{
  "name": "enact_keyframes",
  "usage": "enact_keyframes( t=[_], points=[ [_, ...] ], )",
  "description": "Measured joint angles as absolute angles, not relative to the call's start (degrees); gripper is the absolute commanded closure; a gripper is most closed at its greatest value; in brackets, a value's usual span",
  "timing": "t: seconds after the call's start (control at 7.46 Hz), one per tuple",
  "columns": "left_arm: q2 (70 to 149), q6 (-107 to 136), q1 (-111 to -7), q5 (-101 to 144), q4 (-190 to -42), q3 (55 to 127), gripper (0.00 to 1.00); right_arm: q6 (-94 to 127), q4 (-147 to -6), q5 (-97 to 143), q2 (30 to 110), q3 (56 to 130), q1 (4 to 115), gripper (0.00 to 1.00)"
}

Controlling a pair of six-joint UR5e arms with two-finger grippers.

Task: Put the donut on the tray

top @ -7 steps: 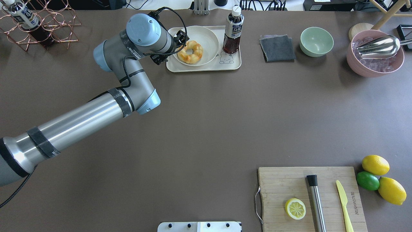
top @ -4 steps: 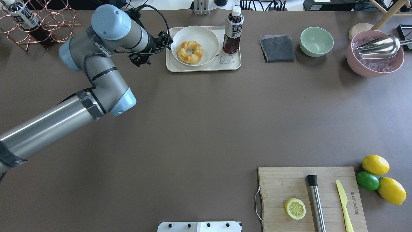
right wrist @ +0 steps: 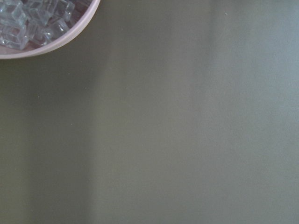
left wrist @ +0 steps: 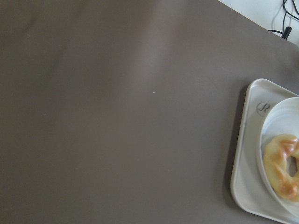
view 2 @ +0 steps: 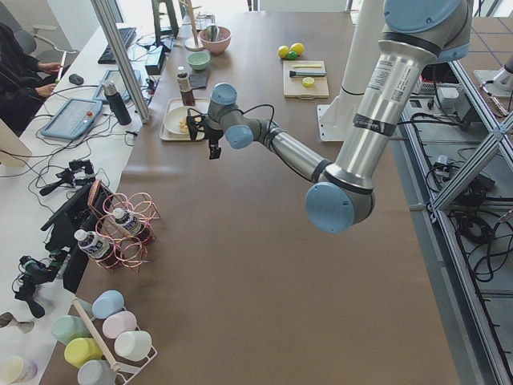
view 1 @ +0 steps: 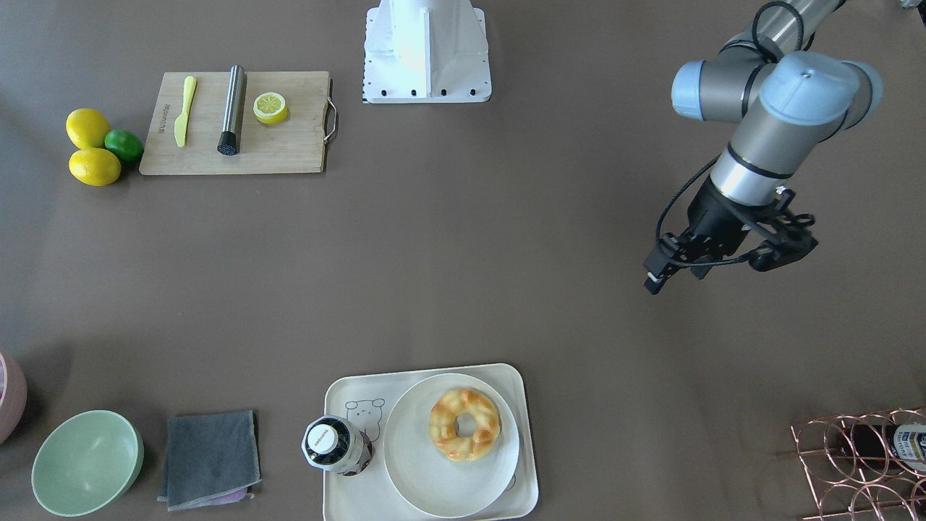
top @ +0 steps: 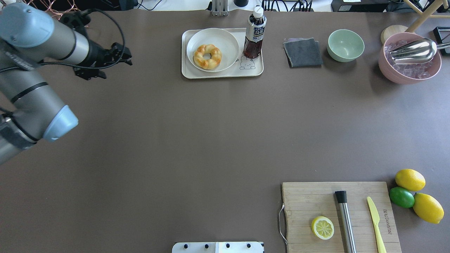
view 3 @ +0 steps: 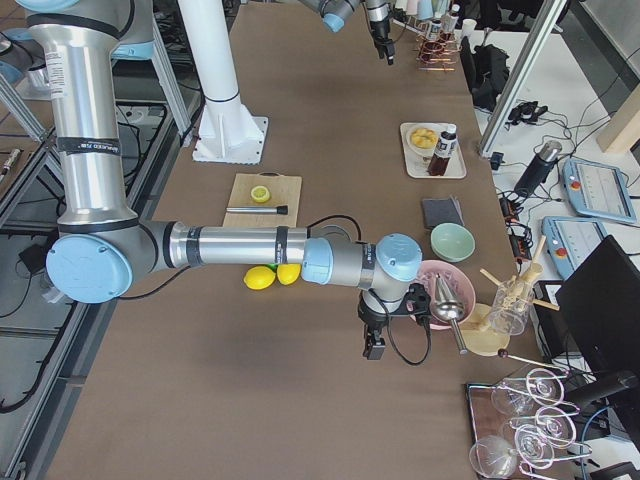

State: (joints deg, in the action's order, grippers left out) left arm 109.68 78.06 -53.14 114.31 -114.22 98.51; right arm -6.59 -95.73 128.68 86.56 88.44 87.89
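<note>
Now: left gripper [top: 123,55], fingers apparently spread, nothing between them. Withdrawn from tray [top: 225,74] over last second; well apart from it now. Donut [top: 207,56] left behind, lying on round plate [top: 225,38] inside tray, far beyond gripper's fingertips. Right gripper [view 3: 375,348], spread. Judgement: placement looks complete, only retreat remaining.

**What I count, kind by kind**

On my bench [top: 211,140] I count one donut [top: 207,56], one tray [top: 257,69], one round plate [top: 225,38], one green bowl [top: 346,45], one pink bowl [top: 391,75] of ice, one metal scoop [top: 413,51], one grey cloth [top: 303,52], three drink bottles [top: 254,35] [view 2: 90,244] [view 2: 127,219], one cutting board [top: 306,207], one lemon half [top: 322,227], one steel rod [top: 346,225], one yellow knife [top: 375,219], two whole lemons [top: 410,179] [top: 428,208], one lime [top: 401,197], one wire rack [view 1: 839,463].
</note>
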Motion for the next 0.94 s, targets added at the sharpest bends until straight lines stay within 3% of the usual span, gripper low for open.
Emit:
enact_keyframes(
  t=[0.4,0.94],
  points=[
    [94.48,57.60,-62.88,119.72,-111.86,105.50,0.02,-6.31,-95.48,129.04,86.44,88.03,87.89,0.00],
    [86.96,19.63,-83.29,126.58,-108.65,97.78,0.02,-6.33,-95.37,129.01,86.54,87.90,87.89,0.00]
  ],
)
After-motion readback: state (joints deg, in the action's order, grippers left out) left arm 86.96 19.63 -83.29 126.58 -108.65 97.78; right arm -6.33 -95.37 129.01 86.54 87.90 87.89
